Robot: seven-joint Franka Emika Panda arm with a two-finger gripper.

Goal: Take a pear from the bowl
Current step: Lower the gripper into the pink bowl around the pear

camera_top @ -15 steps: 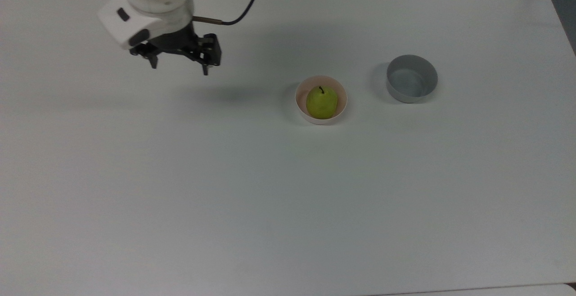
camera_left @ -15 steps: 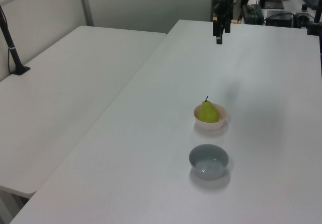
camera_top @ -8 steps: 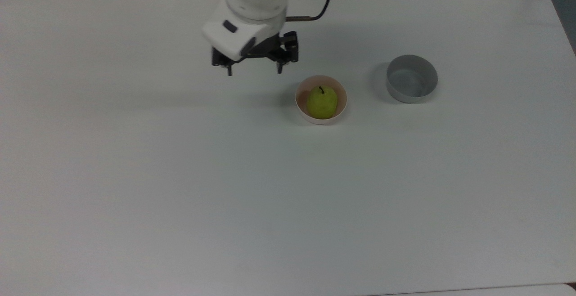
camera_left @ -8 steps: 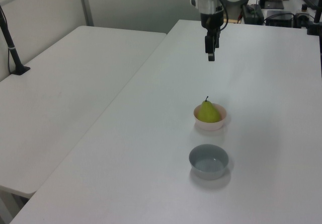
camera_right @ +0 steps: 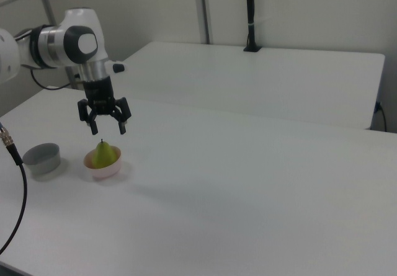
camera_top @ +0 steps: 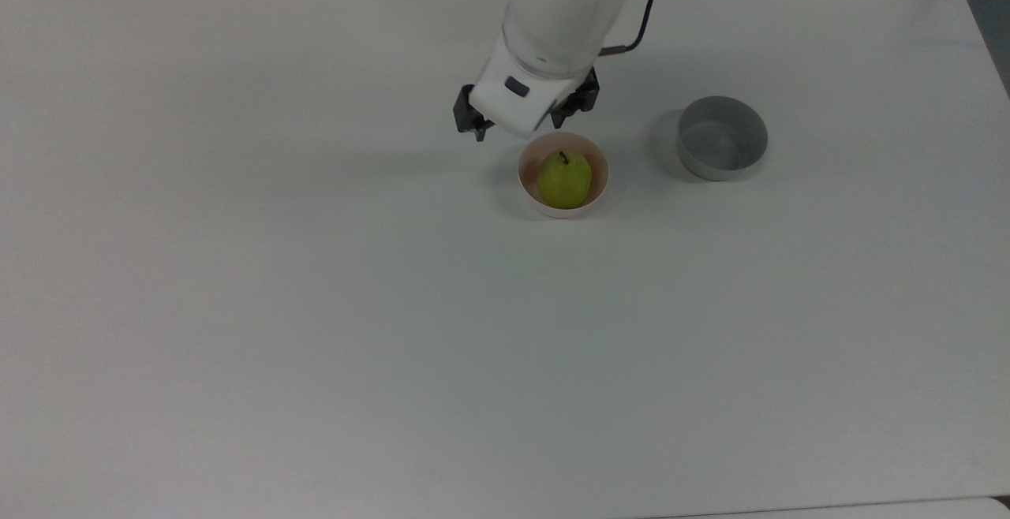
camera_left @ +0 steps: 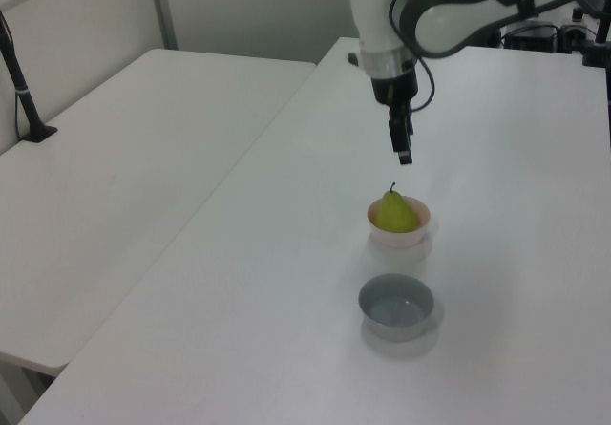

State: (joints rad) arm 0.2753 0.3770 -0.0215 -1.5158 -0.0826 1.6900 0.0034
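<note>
The gripper (camera_right: 108,128) hangs above the table (camera_right: 260,183) with its two dark fingers spread wide and nothing between them, just over the pear's stem in the right view. The pear (camera_top: 564,178) sits upright in the pink bowl (camera_top: 598,186), untouched. A grey bowl (camera_top: 722,138) stands apart on the top view's right of it. No readable writing shows anywhere.

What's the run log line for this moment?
gripper: open, above pear | pear: in pink bowl | grey bowl: empty
</note>
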